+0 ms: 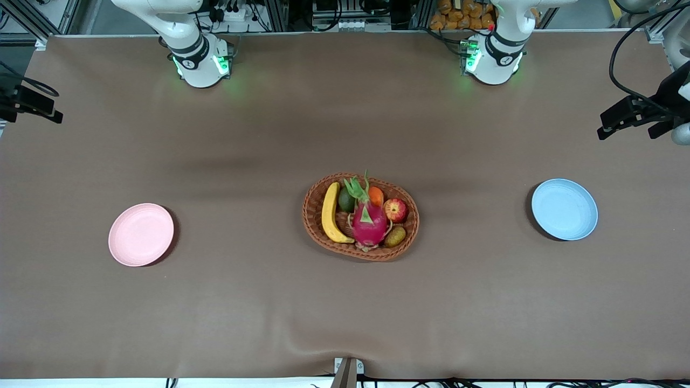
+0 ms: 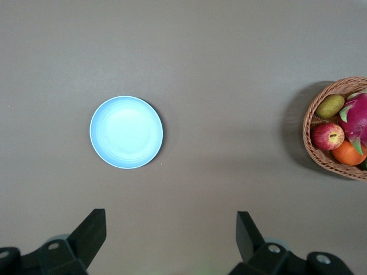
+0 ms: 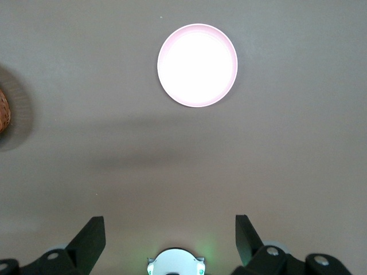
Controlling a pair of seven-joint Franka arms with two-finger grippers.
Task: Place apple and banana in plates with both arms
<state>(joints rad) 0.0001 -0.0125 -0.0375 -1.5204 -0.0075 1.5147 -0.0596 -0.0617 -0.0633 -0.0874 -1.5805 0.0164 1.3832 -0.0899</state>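
Apple (image 1: 395, 209) on basket's (image 1: 312, 215) left-arm side, banana (image 1: 330, 213) on right-arm side; both hands (image 2: 169, 229) (image 3: 169, 229) high, fingers apart.

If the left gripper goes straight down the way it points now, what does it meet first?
Probably bare table. The open left gripper points down at cloth between the blue plate and the basket, touching neither.

My bench (image 1: 269, 302) wears a wrinkled brown cloth; cabling (image 1: 345, 13) and aluminium framing (image 1: 32, 21) crowd its farthest edge.
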